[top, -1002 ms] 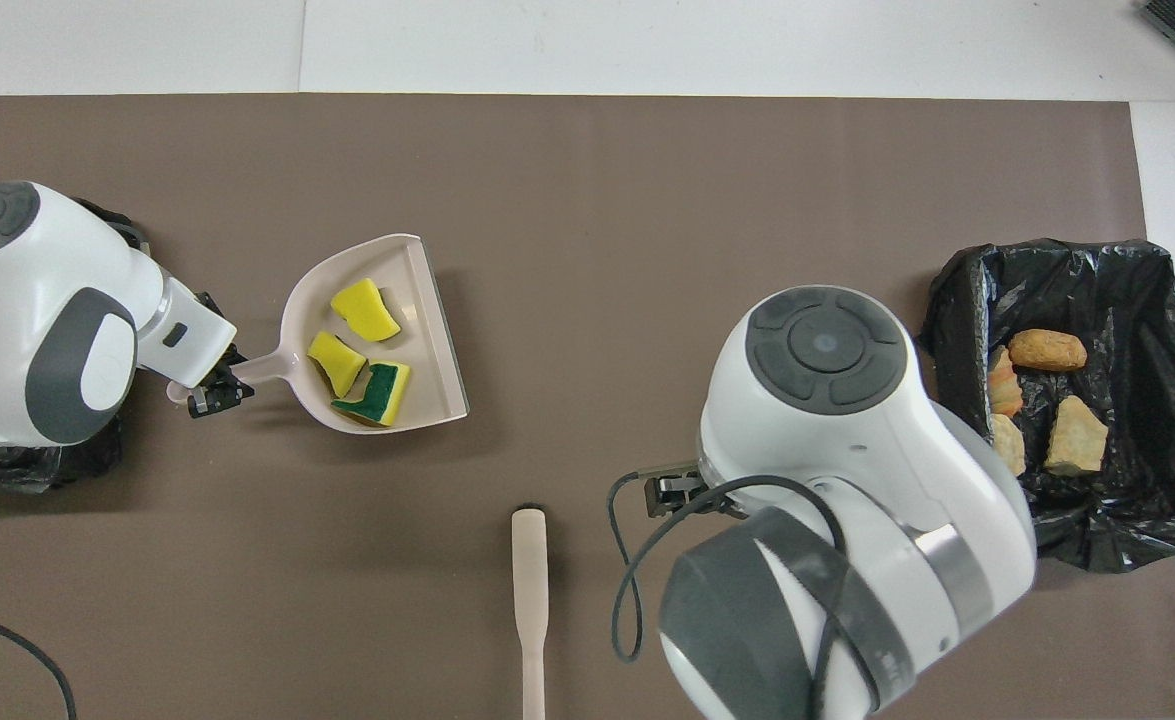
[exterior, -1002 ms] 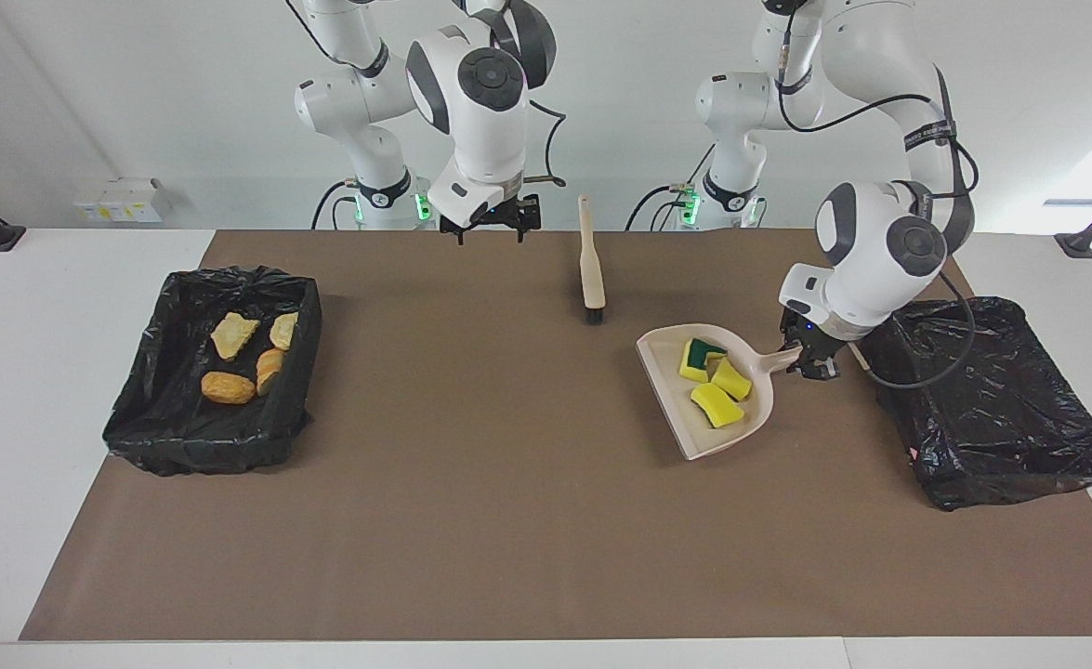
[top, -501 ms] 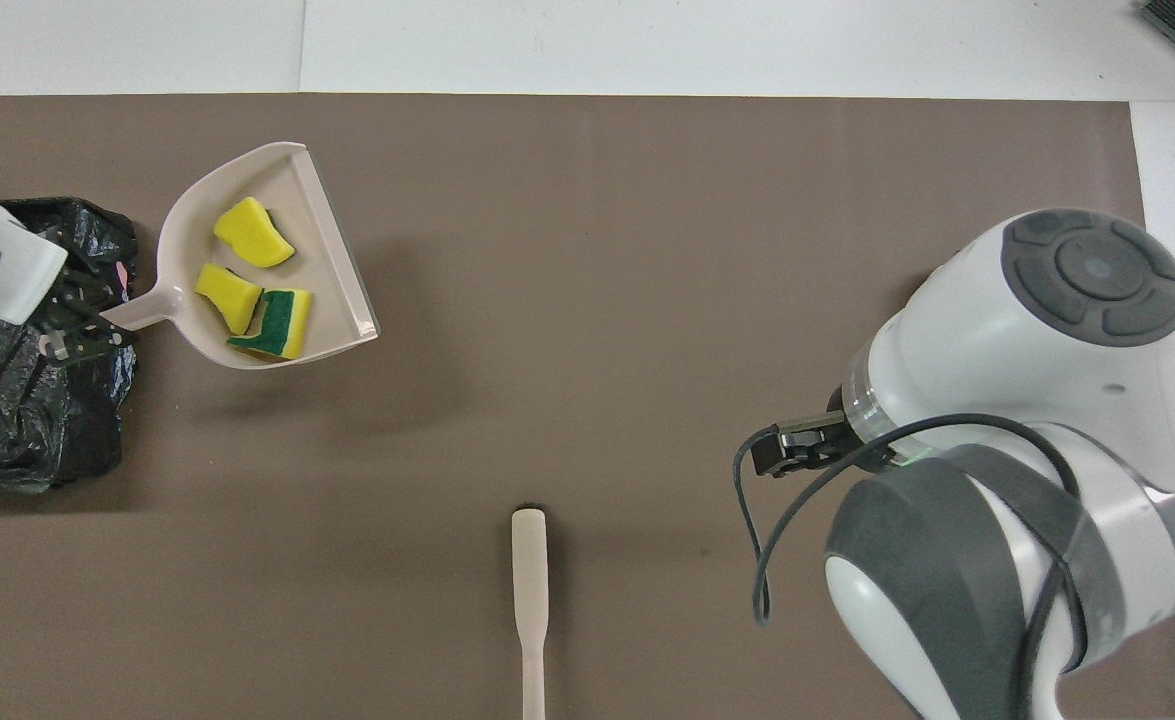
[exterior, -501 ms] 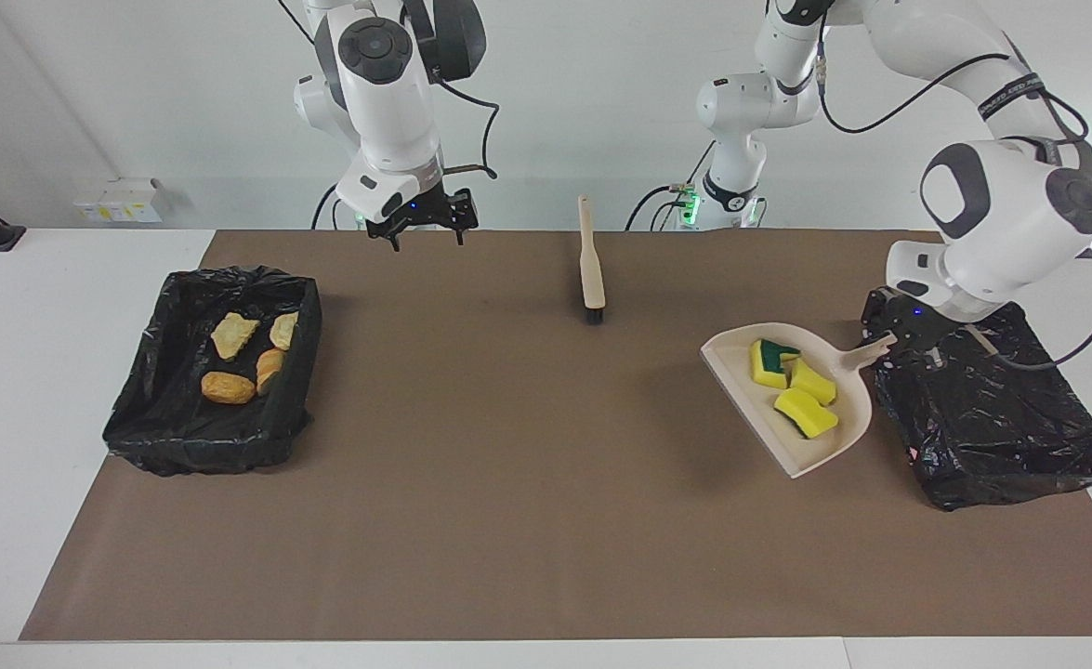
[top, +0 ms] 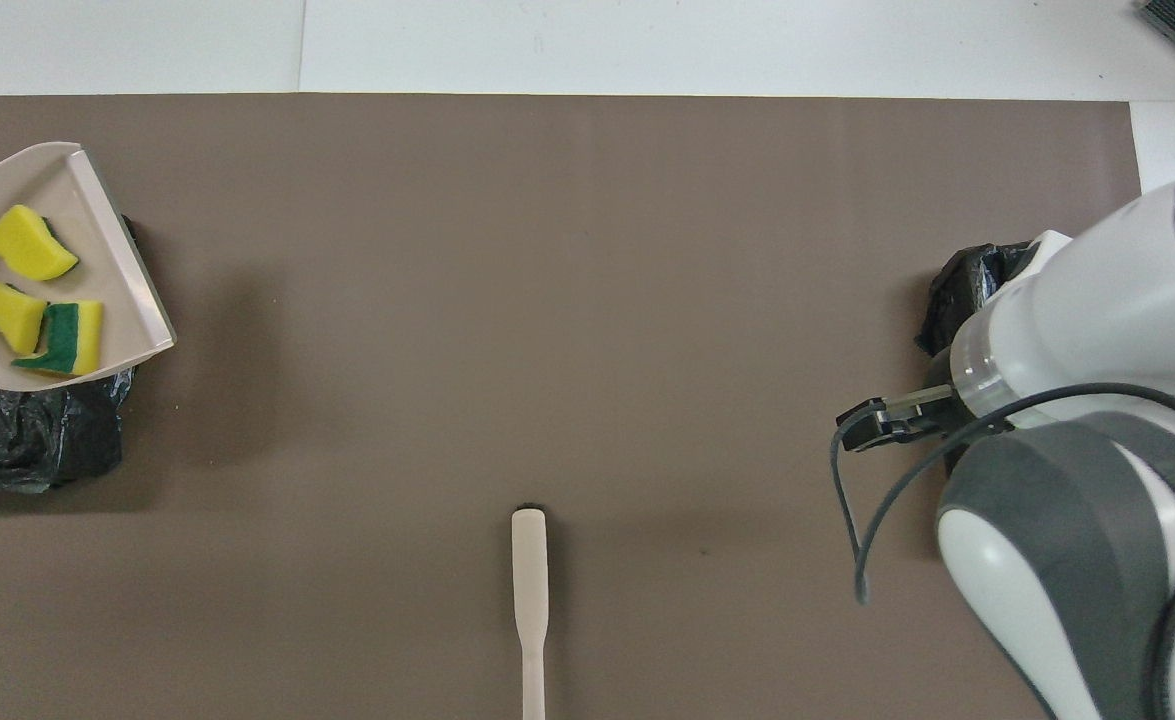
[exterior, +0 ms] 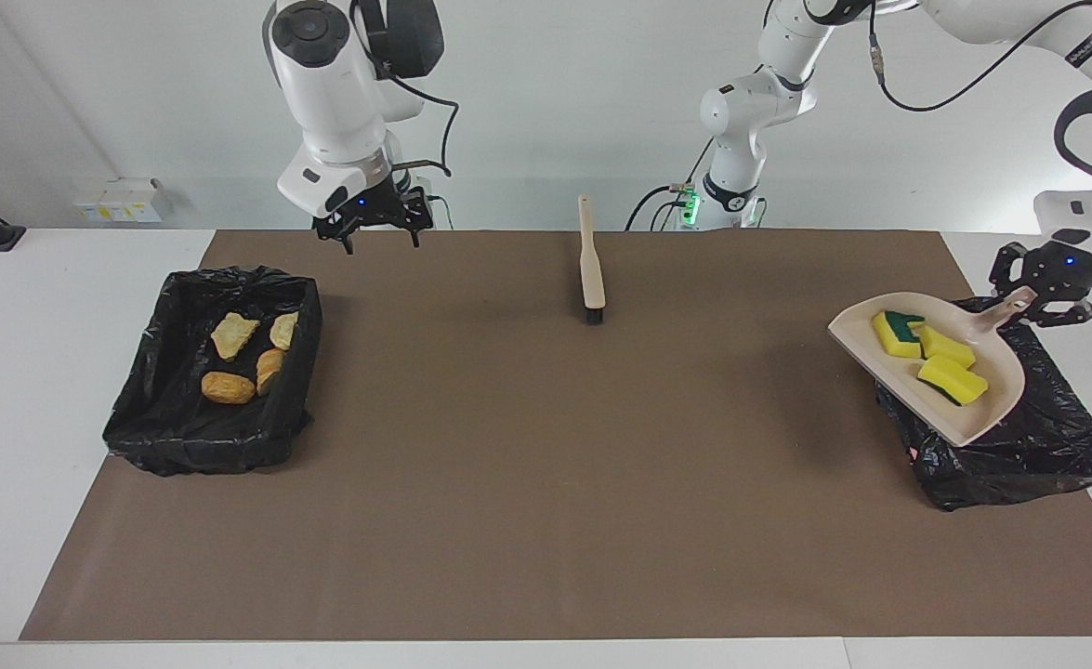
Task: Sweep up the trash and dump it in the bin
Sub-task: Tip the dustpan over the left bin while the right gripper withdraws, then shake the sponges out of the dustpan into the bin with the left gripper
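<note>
Three yellow sponge pieces of trash (exterior: 947, 347) (top: 29, 243), one green-backed (exterior: 897, 333) (top: 67, 338), lie in the beige dustpan (exterior: 866, 346) (top: 97, 240). My left gripper (exterior: 1038, 295) is shut on the dustpan's handle and holds the pan in the air over the black-lined bin (exterior: 1019, 437) (top: 37, 440) at the left arm's end of the table. Several tan bread-like chunks of trash (exterior: 234, 334) lie in the other black-lined bin (exterior: 216, 437) at the right arm's end. My right gripper (exterior: 383, 237) hangs open and empty over the mat's edge by that bin.
A beige hand brush (exterior: 590, 265) (top: 530, 590) lies on the brown mat midway between the arms, bristles pointing away from the robots. In the overhead view my right arm hides most of the bin with the bread chunks; one black corner (top: 977, 275) shows.
My left gripper has carried the dustpan with the sponges off the mat, up and over the bin at its end. My right arm has swung away from the brush toward its own bin.
</note>
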